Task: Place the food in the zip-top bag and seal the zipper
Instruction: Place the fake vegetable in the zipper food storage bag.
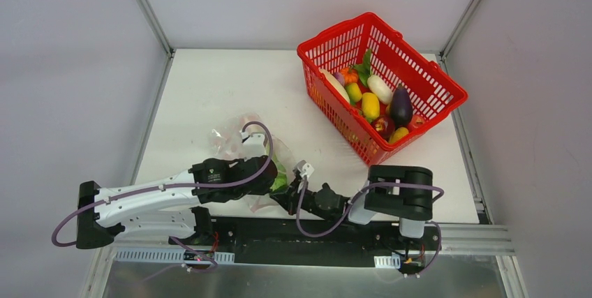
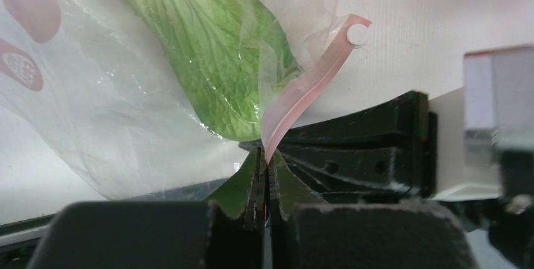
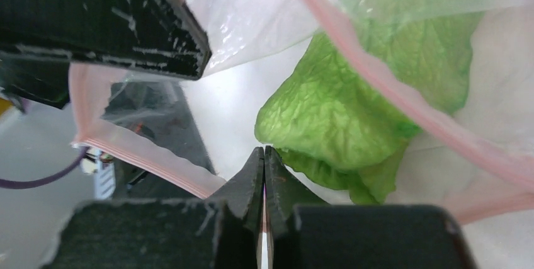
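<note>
The clear zip-top bag (image 1: 234, 141) lies at the near middle of the table, with the green leafy food (image 1: 281, 174) in its mouth. In the left wrist view the leaf (image 2: 214, 48) sits behind the clear plastic, and the pink zipper (image 2: 308, 83) runs down into my left gripper (image 2: 267, 159), which is shut on it. In the right wrist view my right gripper (image 3: 264, 154) is shut, with the other pink zipper edge (image 3: 145, 159) passing behind its fingers. The leaf (image 3: 340, 111) lies just beyond the tips. Both grippers (image 1: 274, 181) (image 1: 280, 197) meet at the bag's near edge.
A red mesh basket (image 1: 335, 29) stands at the back right. It holds several toy foods (image 1: 371, 105), yellow, white, orange and dark purple. The left arm's black finger (image 3: 107, 17) fills the upper left of the right wrist view. Walls enclose the table.
</note>
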`<state>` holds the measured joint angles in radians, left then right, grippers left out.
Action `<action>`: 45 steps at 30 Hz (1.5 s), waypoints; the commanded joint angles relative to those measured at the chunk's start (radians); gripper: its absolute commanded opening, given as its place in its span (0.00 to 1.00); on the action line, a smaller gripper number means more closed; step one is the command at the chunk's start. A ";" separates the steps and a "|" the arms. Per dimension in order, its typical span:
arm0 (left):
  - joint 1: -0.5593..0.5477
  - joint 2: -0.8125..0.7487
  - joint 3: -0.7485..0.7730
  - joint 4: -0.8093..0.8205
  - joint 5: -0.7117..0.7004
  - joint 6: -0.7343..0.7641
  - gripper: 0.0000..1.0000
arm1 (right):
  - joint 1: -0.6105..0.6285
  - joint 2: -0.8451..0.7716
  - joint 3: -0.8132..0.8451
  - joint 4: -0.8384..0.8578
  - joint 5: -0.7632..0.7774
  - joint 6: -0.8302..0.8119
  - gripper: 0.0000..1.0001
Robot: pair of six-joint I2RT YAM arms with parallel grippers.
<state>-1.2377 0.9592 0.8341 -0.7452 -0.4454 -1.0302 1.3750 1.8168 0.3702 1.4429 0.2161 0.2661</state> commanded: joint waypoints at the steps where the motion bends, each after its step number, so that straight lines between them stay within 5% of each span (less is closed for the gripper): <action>1: -0.006 -0.012 -0.022 0.038 0.013 -0.049 0.00 | 0.082 0.068 0.053 0.249 0.183 -0.186 0.00; 9: -0.007 -0.017 -0.039 0.065 0.024 -0.062 0.00 | 0.106 0.175 0.138 0.283 0.274 -0.257 0.00; 17: -0.007 -0.054 -0.055 0.026 0.017 -0.073 0.00 | 0.040 0.193 0.119 0.282 0.562 -0.273 0.00; 26: -0.008 -0.028 -0.069 -0.029 0.037 -0.053 0.00 | -0.080 0.057 0.029 0.178 0.495 -0.026 0.00; 40: -0.015 0.163 0.005 0.188 0.081 0.032 0.00 | -0.206 -0.081 0.008 -0.031 0.135 0.224 0.00; 45: -0.010 0.232 0.087 0.110 -0.002 0.018 0.00 | -0.254 -0.135 -0.073 -0.038 0.027 0.312 0.00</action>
<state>-1.2385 1.1542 0.8387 -0.6178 -0.3801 -1.0199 1.1404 1.7523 0.3557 1.3907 0.3492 0.4774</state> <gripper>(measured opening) 0.010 0.003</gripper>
